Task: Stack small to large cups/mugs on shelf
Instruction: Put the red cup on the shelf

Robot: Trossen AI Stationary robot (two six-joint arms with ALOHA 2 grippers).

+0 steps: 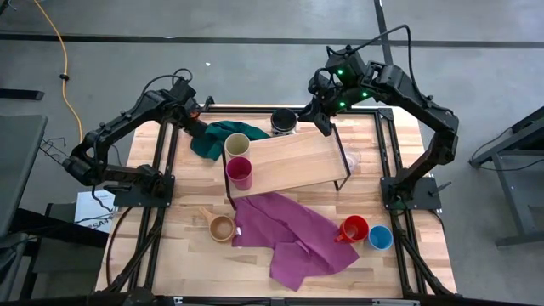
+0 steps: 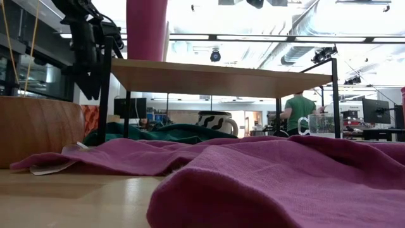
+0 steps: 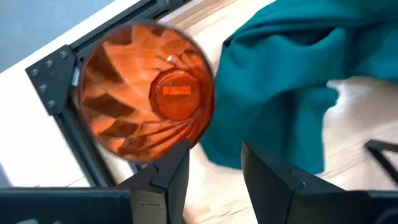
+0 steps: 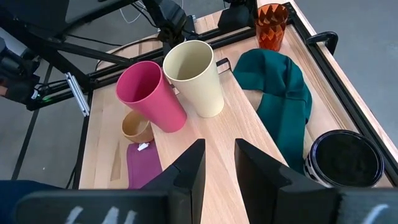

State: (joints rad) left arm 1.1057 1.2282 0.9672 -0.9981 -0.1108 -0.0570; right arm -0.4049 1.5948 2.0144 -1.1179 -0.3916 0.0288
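The left hand (image 3: pixel 214 171) hangs over the back left corner of the table (image 1: pixel 187 263). Its fingers are spread and hold nothing; the translucent red cup (image 3: pixel 146 99) stands right under them, beside the green cloth (image 1: pixel 212 136). The right hand (image 4: pixel 217 165) is above the back edge of the shelf (image 1: pixel 293 161), partly open and empty. On the shelf's left end stand the cream cup (image 1: pixel 237 144) and the magenta cup (image 1: pixel 240 172), close together. The striped mug (image 1: pixel 283 121) is behind the shelf. On the table lie the purple cloth (image 1: pixel 289 234), the wooden cup (image 1: pixel 221 227), the red mug (image 1: pixel 354 229) and the blue cup (image 1: pixel 380 237).
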